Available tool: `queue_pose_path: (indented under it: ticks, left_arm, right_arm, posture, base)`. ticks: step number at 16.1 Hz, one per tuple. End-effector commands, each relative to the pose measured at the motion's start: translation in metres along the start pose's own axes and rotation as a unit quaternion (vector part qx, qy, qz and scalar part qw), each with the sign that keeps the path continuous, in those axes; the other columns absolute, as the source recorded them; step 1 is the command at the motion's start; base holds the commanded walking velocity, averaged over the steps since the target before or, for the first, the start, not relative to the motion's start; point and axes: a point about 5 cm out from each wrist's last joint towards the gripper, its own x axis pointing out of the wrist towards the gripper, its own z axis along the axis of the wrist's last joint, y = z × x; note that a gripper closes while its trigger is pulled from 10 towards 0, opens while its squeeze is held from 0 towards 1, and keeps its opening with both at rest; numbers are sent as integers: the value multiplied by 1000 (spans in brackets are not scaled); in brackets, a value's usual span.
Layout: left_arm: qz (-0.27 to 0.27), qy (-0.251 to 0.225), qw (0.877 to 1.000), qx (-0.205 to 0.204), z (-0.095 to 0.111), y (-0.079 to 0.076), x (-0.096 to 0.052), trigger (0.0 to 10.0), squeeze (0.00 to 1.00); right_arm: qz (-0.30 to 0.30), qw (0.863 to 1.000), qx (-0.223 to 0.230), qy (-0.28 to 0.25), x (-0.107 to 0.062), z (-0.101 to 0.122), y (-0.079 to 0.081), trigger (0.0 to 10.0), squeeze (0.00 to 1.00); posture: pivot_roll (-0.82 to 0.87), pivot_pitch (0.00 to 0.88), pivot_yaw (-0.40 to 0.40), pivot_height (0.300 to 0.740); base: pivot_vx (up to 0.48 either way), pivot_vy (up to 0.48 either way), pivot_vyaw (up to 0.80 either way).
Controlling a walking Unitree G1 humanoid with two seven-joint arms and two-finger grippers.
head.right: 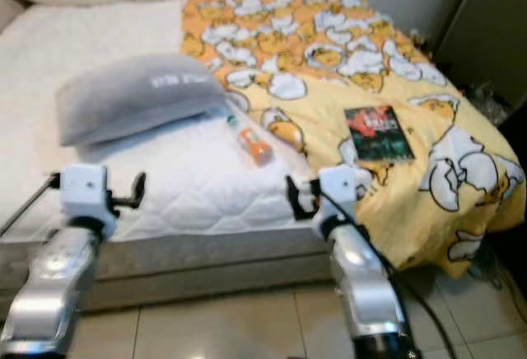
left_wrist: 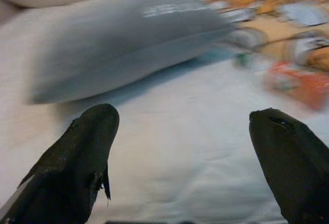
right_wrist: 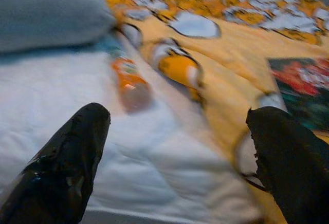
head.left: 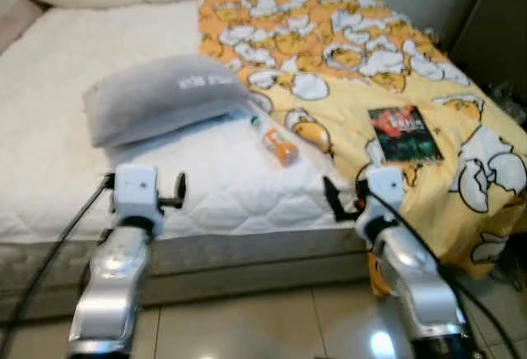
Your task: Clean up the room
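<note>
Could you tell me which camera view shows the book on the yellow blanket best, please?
The left eye view: the book lies whole and unobstructed there. The right eye view shows it equally whole; the right wrist view catches a large part of it, cut off by the right edge.

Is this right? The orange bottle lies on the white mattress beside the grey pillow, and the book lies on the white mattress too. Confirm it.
Not quite. The book lies on the yellow patterned blanket, not the white mattress, as the left eye view shows. The rest holds: the orange bottle lies on the white mattress beside the grey pillow.
</note>
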Motion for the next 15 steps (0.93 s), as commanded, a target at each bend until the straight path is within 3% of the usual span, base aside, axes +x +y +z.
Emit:
queue_pose_path:
  ticks: [1, 15]
  left_arm:
    - [1, -5, 1000, 7, 2, 3, 0, 10000, 0]
    - [-6, -6, 1000, 2, 2, -1, 2, 10000, 0]
  right_arm:
    - [-1, 1000, 5, -6, 1, 4, -1, 10000, 0]
    - [-6, 1000, -7, 5, 3, 3, -5, 10000, 0]
  posture:
    - [-18, 0, -5, 740]
    - [-29, 0, -1, 740]
  base:
    - [266, 0, 0]
    - [295, 0, 0]
